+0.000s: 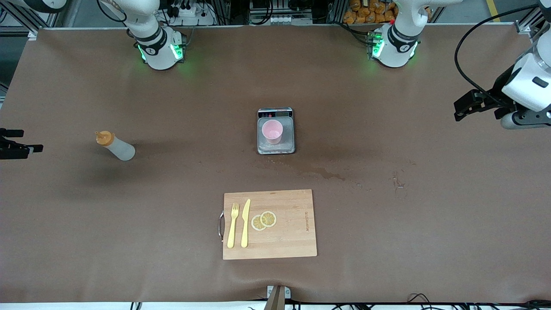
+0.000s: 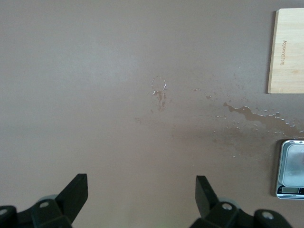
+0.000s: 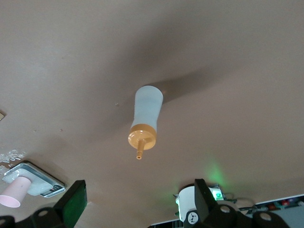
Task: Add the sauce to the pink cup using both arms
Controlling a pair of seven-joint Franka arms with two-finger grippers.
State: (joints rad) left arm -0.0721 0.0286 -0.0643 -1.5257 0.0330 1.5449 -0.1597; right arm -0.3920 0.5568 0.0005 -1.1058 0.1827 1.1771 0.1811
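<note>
Right gripper (image 1: 36, 147), fingers apart, at bench (image 1: 387, 206) edge, 9 o'clock. Sauce bottle (image 1: 116, 147) stands beside it. Pink cup (image 1: 272, 131) on scale (image 1: 276, 147), centre. Left gripper (image 1: 459, 110), fingers apart, 3 o'clock.

table cover (image 1: 387, 129): matt brown, papery to me, wet glossy smear (image 1: 327, 173) just by the scale
scale (image 1: 276, 148): shiny metal pan
pink cup (image 1: 272, 131): smooth plastic
sauce bottle (image 1: 116, 146): cloudy soft plastic, orange cap
cutting board (image 1: 284, 241): pale matt wood
</note>
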